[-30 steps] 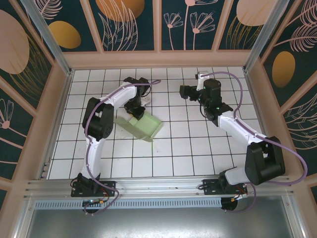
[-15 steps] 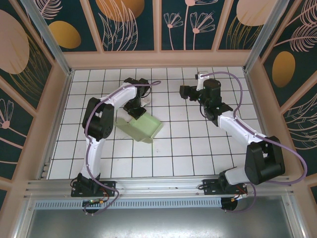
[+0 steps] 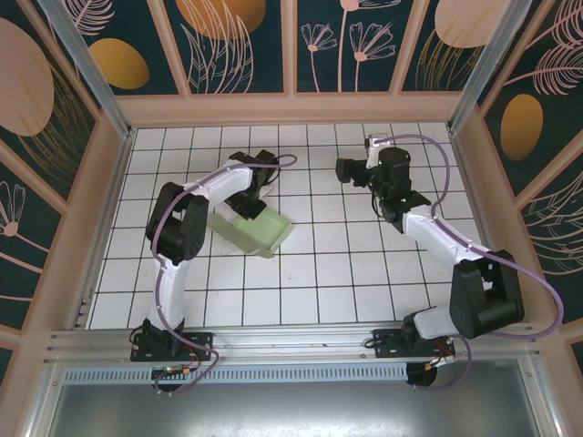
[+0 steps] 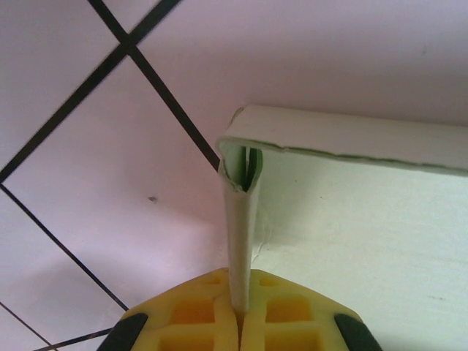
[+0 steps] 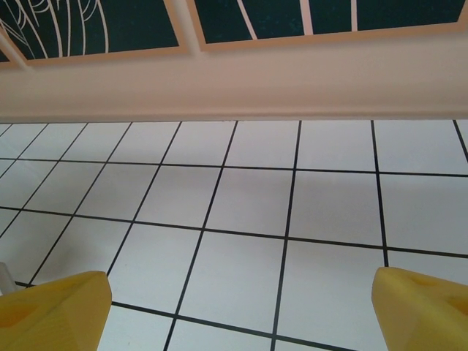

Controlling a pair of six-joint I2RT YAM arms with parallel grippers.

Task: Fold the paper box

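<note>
1. The paper box point(image 3: 258, 233) is found lying on the tiled table point(image 3: 319, 273), left of centre.
2. A thin flap point(image 4: 240, 234) of it is pinched tight by the left gripper point(image 4: 238, 325).
3. The right gripper point(image 5: 238, 296) is spread wide with nothing between its fingers, well apart from the box.

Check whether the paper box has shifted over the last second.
Yes, slightly. The paper box has slid left: its right corner now sits farther from the tile line beside it.
</note>
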